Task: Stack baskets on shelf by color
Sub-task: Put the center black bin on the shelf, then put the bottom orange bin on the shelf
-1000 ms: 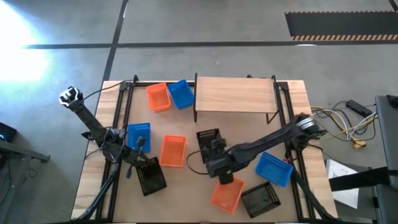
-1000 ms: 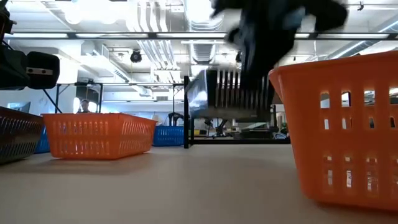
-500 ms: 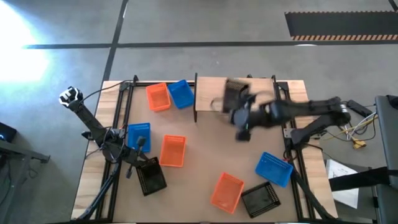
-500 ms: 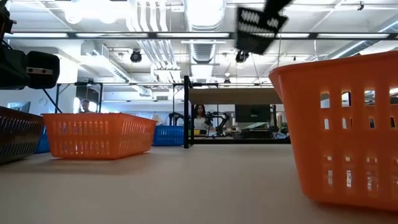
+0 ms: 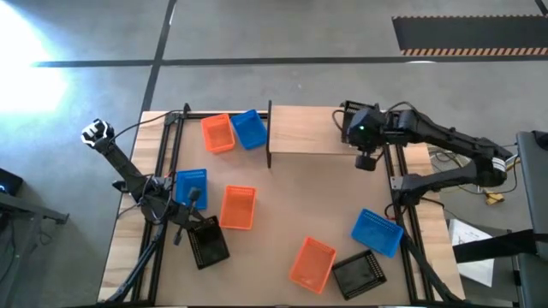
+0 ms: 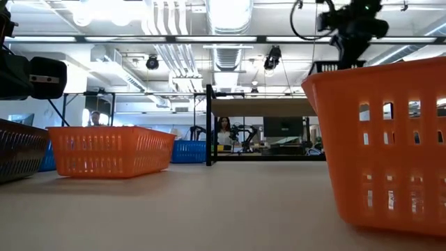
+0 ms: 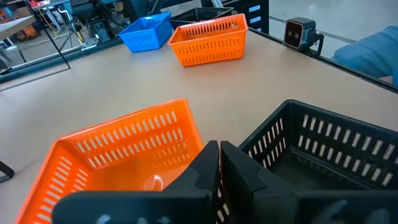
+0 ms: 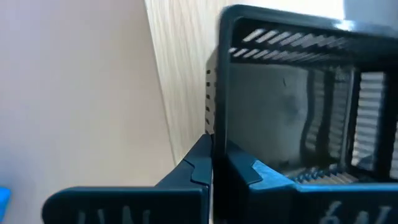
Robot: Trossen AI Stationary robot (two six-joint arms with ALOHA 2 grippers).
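My right gripper is over the right end of the light-wood shelf, shut on a black basket. In the low view this basket shows above the near orange basket's rim, so its underside is hidden. My left gripper is shut and waits at the table's left, above the gap between an orange basket and a black basket. I cannot tell whether it touches either. Other baskets rest on the tabletop: orange, blue, blue, orange, black, blue. My right gripper pinches one side wall of the black basket between its two fingers, one finger inside the basket and one outside. The fingers come from above, pointing down. The basket stands upright over the shelf board; whether its bottom rests on the board I cannot tell.
The shelf's black legs stand on the far middle of the table. Dark rails run along the left and right table edges. Cables lie beyond the right edge. Bare tabletop lies between the shelf and the near baskets.
My right gripper has carried the black basket from the middle of the table, beside the near orange basket, up and toward the far right. It now holds it over the shelf's right end.
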